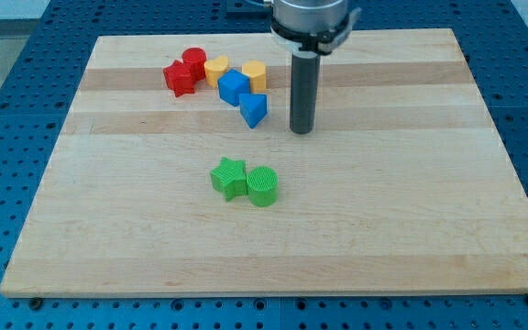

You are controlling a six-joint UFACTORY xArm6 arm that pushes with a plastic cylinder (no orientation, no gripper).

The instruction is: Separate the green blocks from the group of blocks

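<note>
A green star block and a green cylinder block sit touching each other in the middle of the wooden board. Above them at the view's top left lies a group: a red star, a red cylinder, a yellow block, a yellow hexagon, a blue cube and a blue triangle. My tip rests on the board just right of the blue triangle, above and to the right of the green blocks, touching none.
The board lies on a blue perforated table. The arm's grey body hangs over the board's top edge.
</note>
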